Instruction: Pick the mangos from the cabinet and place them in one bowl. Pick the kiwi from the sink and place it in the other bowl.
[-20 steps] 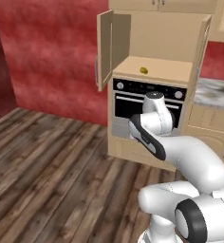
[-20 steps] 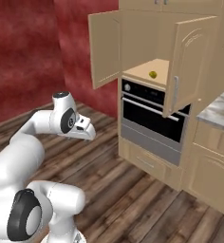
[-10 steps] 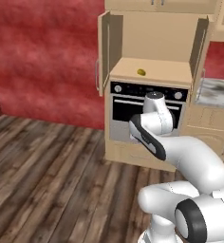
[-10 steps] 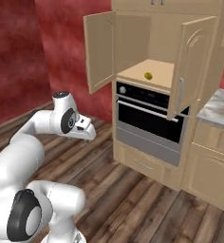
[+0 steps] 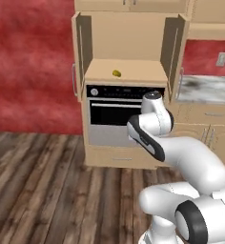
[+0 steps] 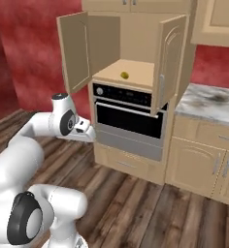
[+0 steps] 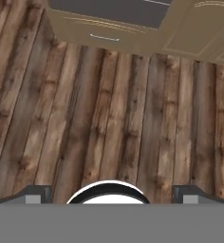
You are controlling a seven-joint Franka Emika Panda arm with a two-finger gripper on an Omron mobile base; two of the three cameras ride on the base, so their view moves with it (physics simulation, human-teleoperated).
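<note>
The cabinet (image 5: 126, 43) stands open above the black oven (image 5: 115, 114). The arm should lift high and reach straight in over the shelf, keeping away from both doors. The fingers (image 7: 109, 192) are spread wide, hold nothing, and point down at the wooden floor (image 7: 109, 118). One mango (image 6: 124, 75), small, round and yellow, sits alone on the shelf.

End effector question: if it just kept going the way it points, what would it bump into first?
Most likely the wooden floor. The open end effector looks straight down at the planks, and nothing lies between it and them. The oven drawer sits farther ahead, off that line, though depth is hard to judge.
</note>
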